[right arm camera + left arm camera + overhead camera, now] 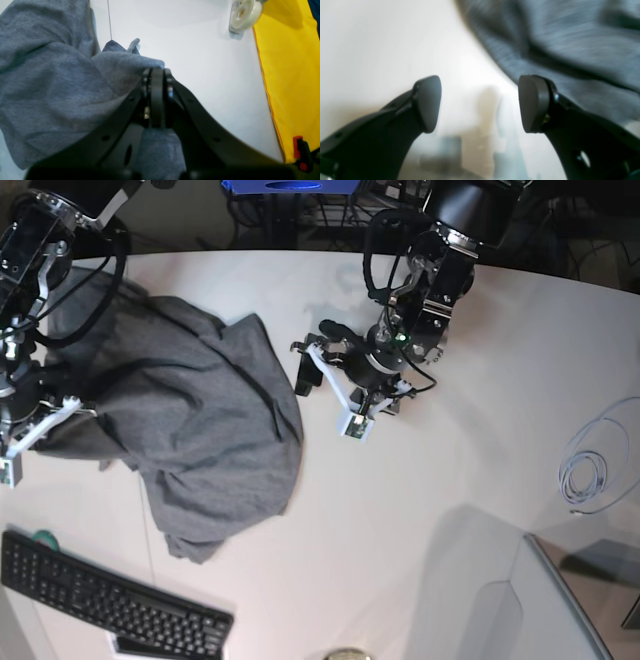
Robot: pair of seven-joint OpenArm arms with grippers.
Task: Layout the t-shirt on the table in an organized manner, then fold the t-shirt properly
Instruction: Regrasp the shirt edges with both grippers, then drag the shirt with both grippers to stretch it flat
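Grey t-shirt crumpled on white worktop, left side of base view. Right gripper fingers clamped on a t-shirt fold. Left gripper fingers spread apart, empty, just beside the t-shirt edge.

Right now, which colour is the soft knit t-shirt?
Plain heather grey t-shirt, no print; the right wrist view shows it best.

Table bare right of t-shirt; keyboard blocks near-left corner.
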